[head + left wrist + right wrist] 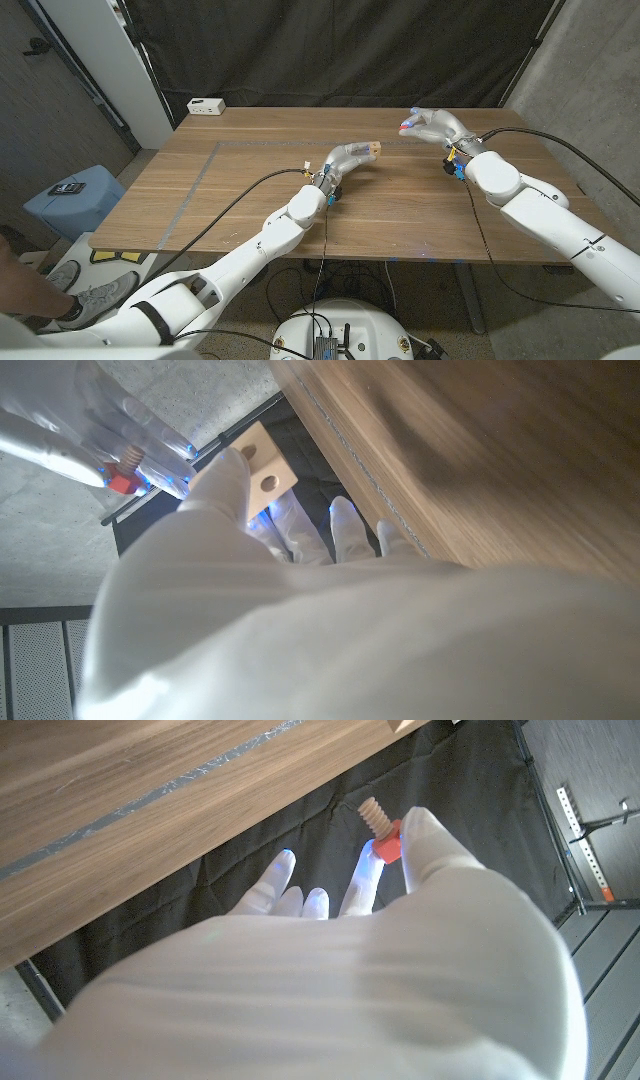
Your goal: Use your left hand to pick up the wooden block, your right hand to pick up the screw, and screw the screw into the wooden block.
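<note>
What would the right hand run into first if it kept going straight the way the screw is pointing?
Probably the tabletop. The right hand pinches the screw, whose tip points down toward the tabletop; exact alignment and depth are unclear.

A wooden tabletop (400, 215) carries a pale line of tape (200, 175) running from its far edge toward the near left corner, with a second strip along the far edge. A small white box (206, 105) sits at the far left corner. Behind the far edge hangs a black curtain (340, 50). On the floor beyond the left edge stands a light blue bin (70, 200) with a dark object on top. A person's shoe (95, 295) and dark sleeve (25, 285) show near the near left corner.
</note>
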You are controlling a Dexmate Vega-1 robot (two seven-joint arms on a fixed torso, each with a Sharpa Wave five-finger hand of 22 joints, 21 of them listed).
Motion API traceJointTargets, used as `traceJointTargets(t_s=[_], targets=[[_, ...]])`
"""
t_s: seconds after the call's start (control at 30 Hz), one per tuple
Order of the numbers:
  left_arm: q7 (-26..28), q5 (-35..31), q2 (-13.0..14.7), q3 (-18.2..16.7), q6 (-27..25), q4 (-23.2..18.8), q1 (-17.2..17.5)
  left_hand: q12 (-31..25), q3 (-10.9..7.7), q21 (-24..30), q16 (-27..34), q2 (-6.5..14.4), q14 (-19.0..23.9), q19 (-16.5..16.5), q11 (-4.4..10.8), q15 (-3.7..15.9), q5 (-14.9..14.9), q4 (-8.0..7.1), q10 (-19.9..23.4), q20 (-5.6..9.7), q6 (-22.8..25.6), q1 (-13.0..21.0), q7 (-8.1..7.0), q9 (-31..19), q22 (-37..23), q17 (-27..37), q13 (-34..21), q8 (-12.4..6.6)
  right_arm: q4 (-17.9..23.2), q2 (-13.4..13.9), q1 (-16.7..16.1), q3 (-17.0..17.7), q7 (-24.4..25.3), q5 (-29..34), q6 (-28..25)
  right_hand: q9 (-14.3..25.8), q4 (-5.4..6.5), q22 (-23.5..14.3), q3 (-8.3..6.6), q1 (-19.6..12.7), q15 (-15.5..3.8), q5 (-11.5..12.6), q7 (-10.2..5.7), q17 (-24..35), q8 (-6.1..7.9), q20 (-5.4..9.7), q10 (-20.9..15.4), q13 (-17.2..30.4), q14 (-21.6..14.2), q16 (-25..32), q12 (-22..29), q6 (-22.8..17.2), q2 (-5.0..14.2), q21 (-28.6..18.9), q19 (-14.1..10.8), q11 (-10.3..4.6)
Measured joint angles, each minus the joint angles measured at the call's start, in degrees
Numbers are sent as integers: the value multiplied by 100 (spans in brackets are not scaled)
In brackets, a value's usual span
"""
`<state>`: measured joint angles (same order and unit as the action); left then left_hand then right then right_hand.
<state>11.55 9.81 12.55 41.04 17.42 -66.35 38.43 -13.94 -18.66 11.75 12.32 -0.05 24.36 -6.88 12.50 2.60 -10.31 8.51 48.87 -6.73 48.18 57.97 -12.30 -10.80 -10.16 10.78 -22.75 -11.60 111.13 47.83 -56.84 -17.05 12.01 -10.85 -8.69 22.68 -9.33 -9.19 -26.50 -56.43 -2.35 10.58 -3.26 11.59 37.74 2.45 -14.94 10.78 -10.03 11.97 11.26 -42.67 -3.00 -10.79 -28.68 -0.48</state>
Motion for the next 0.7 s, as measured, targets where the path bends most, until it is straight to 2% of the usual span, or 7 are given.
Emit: traceJointTargets(t_s=[0.17,0.6,0.63,0.7], targets=[[-13,59,-49,-7,14,16,19,2,5,55,0,23,18,-136,0,17,0,5,0,119,0,23,0,2,-14,0,0,9,-18,-96,-15,18,101,-148,49,9,0,0,0,0,31,0,0,0,1,32,-31,0,-31,0,0,0,0,0,-32,31],[-49,161,-145,-5,108,90,31,45,34,101,0,24,51,-247,0,-14,0,-9,0,131,-15,20,4,-2,-40,0,2,-8,-57,-419,-93,60,256,-327,127,-18,16,0,18,0,31,0,31,0,0,32,-82,0,-93,0,0,-31,0,0,-31,81],[-53,170,-196,11,117,147,23,45,34,103,0,24,64,-247,0,-2,0,-9,0,131,-6,20,13,-2,-40,0,2,-7,-60,-458,-104,61,509,-491,192,-32,16,0,18,0,31,0,31,-1,2,32,-82,0,-93,0,0,-31,0,0,-31,81],[-58,174,-211,15,134,164,17,45,34,106,0,26,81,-247,0,14,0,-9,0,131,4,19,23,-2,-40,0,2,-7,-61,-497,-116,61,555,-521,207,-43,16,0,18,0,31,0,31,-1,20,32,-82,0,-93,0,0,-31,0,0,-31,81]])
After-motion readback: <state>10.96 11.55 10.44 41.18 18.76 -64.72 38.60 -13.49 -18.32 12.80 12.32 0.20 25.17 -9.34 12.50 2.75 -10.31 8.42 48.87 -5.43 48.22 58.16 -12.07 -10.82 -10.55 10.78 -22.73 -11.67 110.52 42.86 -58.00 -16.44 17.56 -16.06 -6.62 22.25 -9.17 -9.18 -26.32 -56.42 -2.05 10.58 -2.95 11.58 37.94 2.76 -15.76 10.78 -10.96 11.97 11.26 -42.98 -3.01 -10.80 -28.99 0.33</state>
